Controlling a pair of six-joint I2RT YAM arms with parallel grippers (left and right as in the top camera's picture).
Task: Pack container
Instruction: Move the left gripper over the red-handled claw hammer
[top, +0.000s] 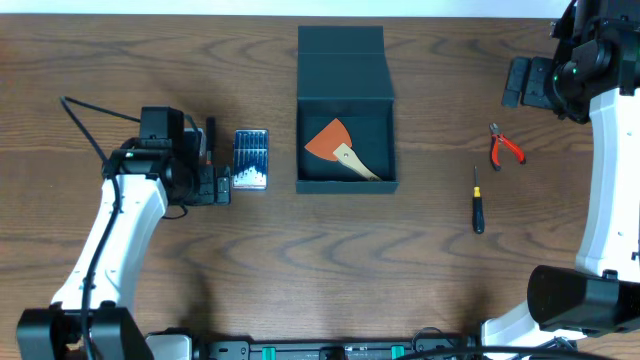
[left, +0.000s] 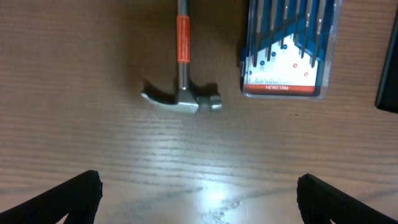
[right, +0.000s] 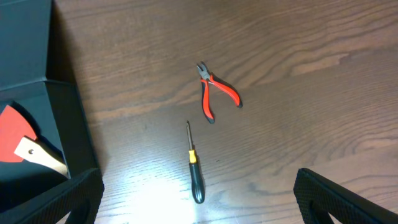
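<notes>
The container (top: 346, 186) is a dark teal-black box in the middle of the table, open, with its flap lid lying back. An orange scraper with a wooden handle (top: 338, 148) lies inside it. My left gripper (top: 222, 186) is open and empty above bare table, left of the container. A hammer (left: 181, 93) and a blue case of bits (left: 289, 46) lie just ahead of it. My right gripper (top: 515, 82) is open and empty, high at the far right. Its wrist view shows the container's wall (right: 68, 118), red pliers (right: 214, 93) and a black screwdriver (right: 194, 168).
The blue case of bits (top: 251, 158) lies left of the container. The red pliers (top: 505, 147) and the screwdriver (top: 477, 200) lie on the table right of the container. The hammer is mostly hidden under the left arm in the overhead view.
</notes>
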